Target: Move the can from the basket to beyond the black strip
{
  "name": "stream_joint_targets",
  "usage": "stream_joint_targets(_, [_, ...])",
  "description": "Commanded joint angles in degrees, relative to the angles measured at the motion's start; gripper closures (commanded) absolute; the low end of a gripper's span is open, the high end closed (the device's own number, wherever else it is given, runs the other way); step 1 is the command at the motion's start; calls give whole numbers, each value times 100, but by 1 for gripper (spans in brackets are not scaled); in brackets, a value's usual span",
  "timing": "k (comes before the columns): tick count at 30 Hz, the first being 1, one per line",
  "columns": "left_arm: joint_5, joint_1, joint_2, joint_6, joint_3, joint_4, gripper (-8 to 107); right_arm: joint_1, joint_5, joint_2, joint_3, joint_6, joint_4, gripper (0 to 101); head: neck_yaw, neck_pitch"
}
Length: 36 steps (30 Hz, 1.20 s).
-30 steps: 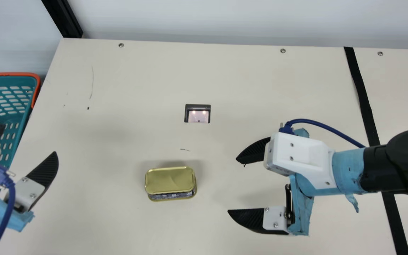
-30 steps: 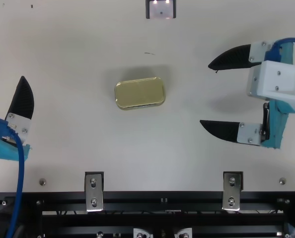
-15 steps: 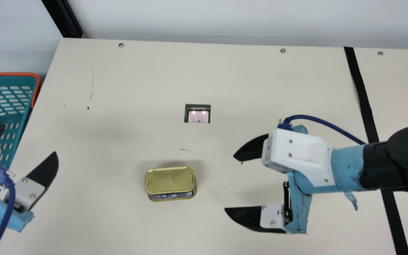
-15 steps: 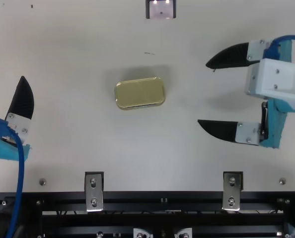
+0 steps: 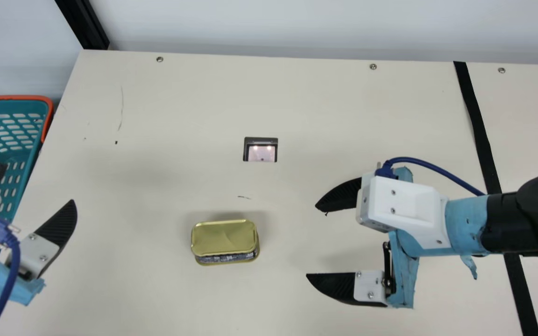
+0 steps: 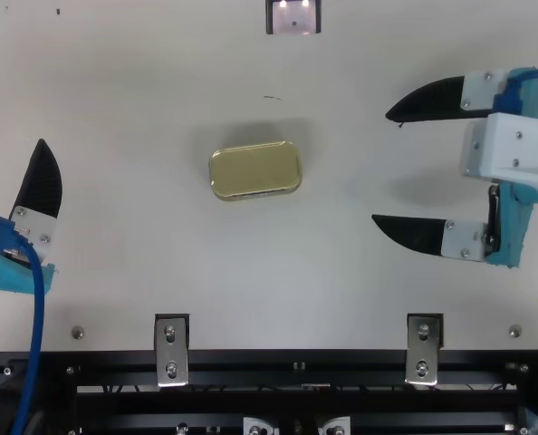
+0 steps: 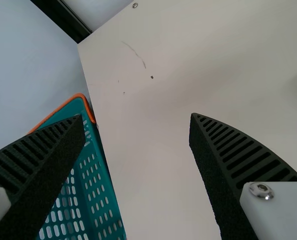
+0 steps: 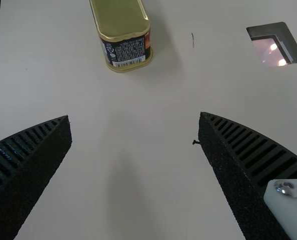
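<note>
A gold-topped can (image 5: 224,239) stands on the cream table, left of the black strip (image 5: 479,130). My left gripper (image 5: 39,183) is open at the main view's left, partly over the teal basket (image 5: 14,112); in its wrist view the left gripper (image 7: 137,117) has nothing between its fingers. To the can's right, my right gripper (image 5: 311,242) is spread open, its fingertips pointing toward the can but apart from it. From the right wrist view, the can (image 8: 123,30) is beyond the open right gripper (image 8: 134,116).
A small dark-framed square with lights (image 5: 260,150) lies behind the can. Along the table's near edge run a black rail (image 6: 296,358) and metal brackets (image 6: 171,349). The right forearm crosses over the black strip.
The right gripper first shifted slightly toward the can, then drew back a little to the right, staying open. The left arm and the can have kept still.
</note>
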State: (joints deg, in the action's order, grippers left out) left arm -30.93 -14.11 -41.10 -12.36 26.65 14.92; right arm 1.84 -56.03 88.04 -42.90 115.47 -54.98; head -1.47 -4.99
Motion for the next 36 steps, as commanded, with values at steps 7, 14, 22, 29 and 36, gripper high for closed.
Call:
stream_joint_targets(7, [0, 0, 0, 0, 0, 0, 9, -94, -39, -79, -110, -240, 89, 0, 18, 0])
stream_joint_targets(14, [0, 0, 0, 0, 0, 0, 9, -321, -48, -191, -501, -722, 468, 0, 18, 0])
stream_joint_targets(22, [0, 0, 0, 0, 0, 0, 9, -1052, -267, -137, -1597, -1882, 1455, 0, 18, 0])
stream_joint_targets(29, [0, 0, 0, 0, 0, 0, 9, -1880, -688, 235, -2855, -2937, 2277, 0, 18, 0])
stream_joint_targets(36, [0, 0, 0, 0, 0, 0, 9, -2601, -1237, 820, -4107, -3707, 2787, 0, 18, 0])
